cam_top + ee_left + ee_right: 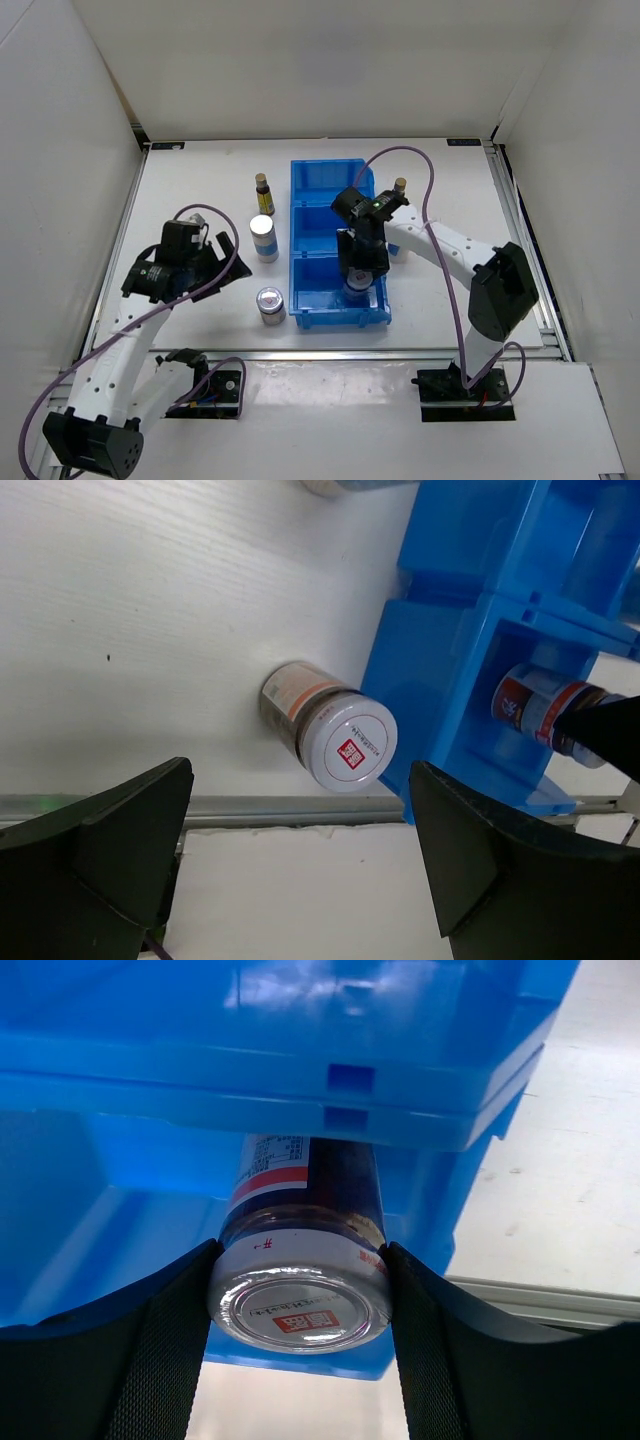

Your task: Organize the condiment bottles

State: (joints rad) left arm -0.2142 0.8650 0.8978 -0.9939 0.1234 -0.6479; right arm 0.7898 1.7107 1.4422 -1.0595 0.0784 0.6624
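Reaching in from the lower right, the right arm (448, 250) bends down over the blue bin (340, 318), the right claw (300, 1260) clamped on a silver jar (300, 1305) in the compartment lowest in frame. The left claw (300, 770) gapes wide above a second jar (270, 305) standing just left of the bin.

Red stamp on jar lid (300, 1306): illegible.

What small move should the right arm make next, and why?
Probably ease down and open the right gripper: it is shut on a red-marked jar already inside the near compartment of the blue bin. Whether the jar touches the floor cannot be told.
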